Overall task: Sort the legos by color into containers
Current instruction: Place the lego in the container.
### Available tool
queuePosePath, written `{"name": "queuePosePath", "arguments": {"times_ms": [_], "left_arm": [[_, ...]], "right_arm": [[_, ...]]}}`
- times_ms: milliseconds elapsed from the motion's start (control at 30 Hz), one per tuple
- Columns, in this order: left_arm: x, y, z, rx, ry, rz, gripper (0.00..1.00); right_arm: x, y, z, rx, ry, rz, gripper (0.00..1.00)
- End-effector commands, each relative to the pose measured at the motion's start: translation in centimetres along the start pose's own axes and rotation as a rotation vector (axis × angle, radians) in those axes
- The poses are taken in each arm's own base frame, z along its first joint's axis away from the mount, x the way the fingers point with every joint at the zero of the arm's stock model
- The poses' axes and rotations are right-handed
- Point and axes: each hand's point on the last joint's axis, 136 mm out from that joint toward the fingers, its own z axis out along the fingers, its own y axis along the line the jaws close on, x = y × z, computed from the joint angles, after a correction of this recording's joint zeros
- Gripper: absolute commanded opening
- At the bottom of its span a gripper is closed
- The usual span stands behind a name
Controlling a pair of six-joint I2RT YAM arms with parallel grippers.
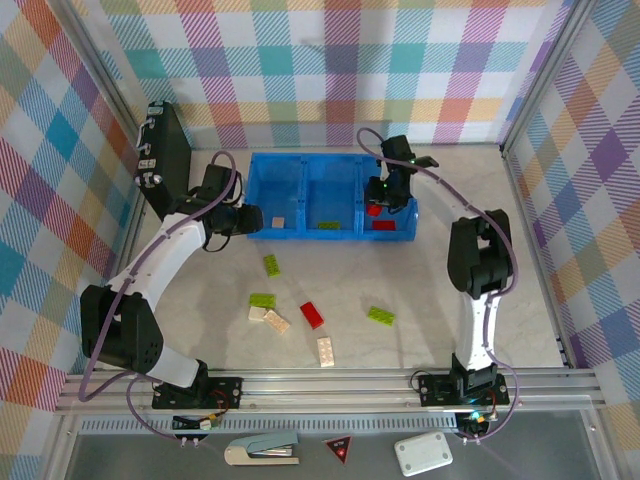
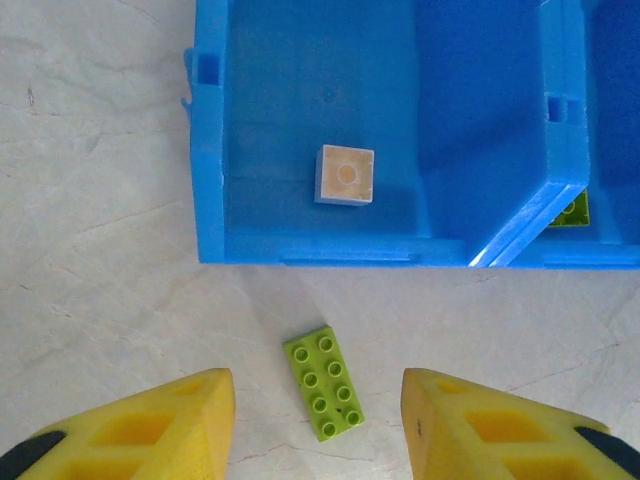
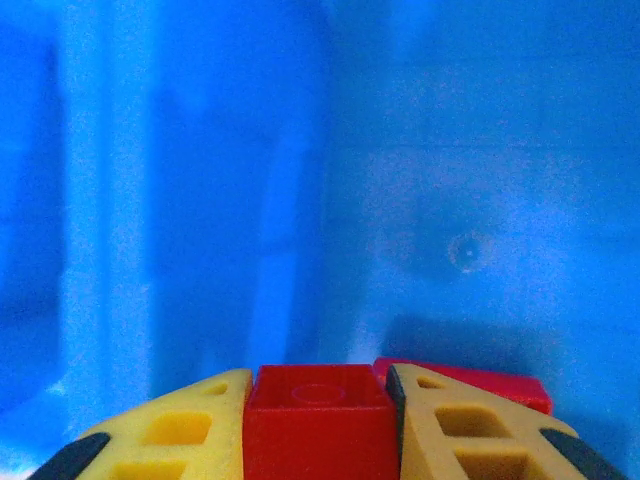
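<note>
The blue tray (image 1: pixel 330 158) holds three containers side by side. Over its right compartment my right gripper (image 1: pixel 381 203) is shut on a small red lego (image 3: pixel 320 420), and another red lego (image 3: pixel 490 383) lies on the floor below it. My left gripper (image 2: pixel 318 420) is open, hovering just in front of the tray's left compartment above a lime green lego (image 2: pixel 323 383) that lies on the table. A cream lego (image 2: pixel 345 174) sits in the left compartment and a green one (image 2: pixel 570 208) in the middle. Several loose legos lie on the table: green (image 1: pixel 262 299), cream (image 1: pixel 326 351), red (image 1: pixel 312 315).
A black flat case (image 1: pixel 165 160) leans at the back left beside the left arm. At the near edge, in front of the arm bases, lie a stapler-like tool (image 1: pixel 262 450), a red triangle sign (image 1: pixel 338 449) and a white box (image 1: pixel 423 453). Plaid walls enclose the table.
</note>
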Motion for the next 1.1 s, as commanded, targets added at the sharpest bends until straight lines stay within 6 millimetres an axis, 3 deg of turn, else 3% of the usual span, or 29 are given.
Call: {"name": "queuePosePath", "arguments": {"times_ms": [0, 400, 600, 833, 1067], "left_arm": [[0.4, -0.1, -0.6, 0.004, -0.014, -0.01, 0.48], [1.0, -0.1, -0.5, 0.001, -0.004, -0.008, 0.48], [1.1, -0.1, -0.4, -0.007, 0.008, -0.003, 0.48], [1.1, -0.4, -0.2, -0.012, 0.022, 0.002, 0.48], [1.0, -0.8, 0.1, -0.008, 0.03, 0.01, 0.48]], "right_arm": [[-1.4, -0.4, 0.9, 0.0, -0.022, 0.052, 0.25], [-1.5, -1.4, 4.8, 0.009, 0.012, 0.077, 0.26], [-1.3, -1.5, 5.7, -0.011, 0.02, 0.106, 0.3], [-1.4, -1.4, 5.6, -0.038, 0.008, 0.131, 0.37], [-2.1, -0.7, 3.7, -0.061, -0.026, 0.123, 0.45]]}}
